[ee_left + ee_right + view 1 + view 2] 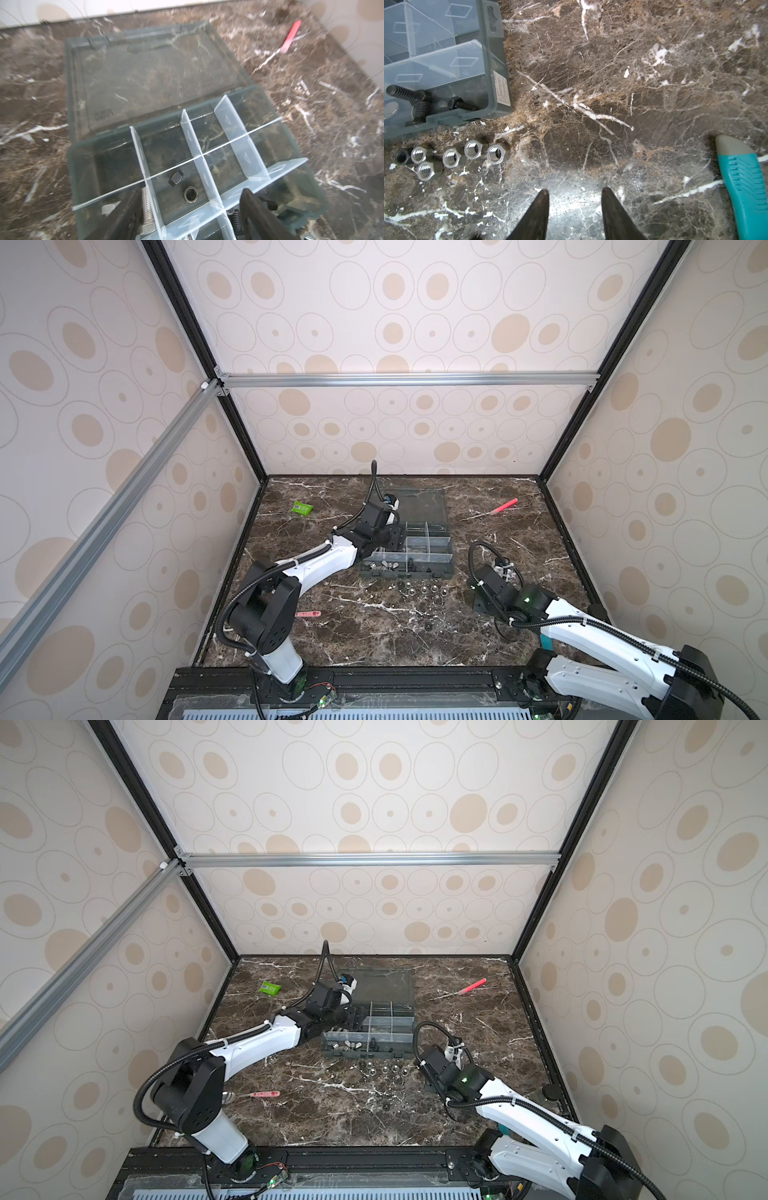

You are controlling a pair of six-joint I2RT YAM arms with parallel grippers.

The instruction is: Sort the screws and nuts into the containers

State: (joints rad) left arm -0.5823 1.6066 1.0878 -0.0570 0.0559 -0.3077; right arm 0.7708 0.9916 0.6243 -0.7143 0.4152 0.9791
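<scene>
Near edge: R gripper [575, 197] is parked low over bare desk [633, 83], jaws partway apart, nothing btwn them. It is kept clear of the box, prob. so L arm isn't crowded. Teal handle [745, 187] is lying just beside it, not part of the job.

Loose nuts [454, 158] are left on desk in a tight cluster just in front of the box [496, 62]: several silver hex + one black [401, 156], none touched by either gripper. At least one small dark ring [385, 1107] is seen nearer the arm bases, well apart from cluster. Sorting is judged only partly done.

Box front row: black screws [404, 93] are kept in the corner cell on R gripper's side, wing nuts [384, 566] in another front cell. Types are kept apart by clear dividers [230, 124].

L gripper [190, 192] is held over a mid-row cell, jaws wide, nothing gripped. Black hex nut [176, 178] + round washer-like piece [191, 195] are lying on that cell's floor, right under the jaws. Silver screw [146, 203] is in the next cell, divider btwn. Reads as drop-off step; wide jaws are wanted so nothing gets dragged out on lift.

Far side: lid [155, 72] is folded flat behind box, so cells are reachable from above. Red pen [291, 35] and green packet [302, 508] are well away, not needed.
</scene>
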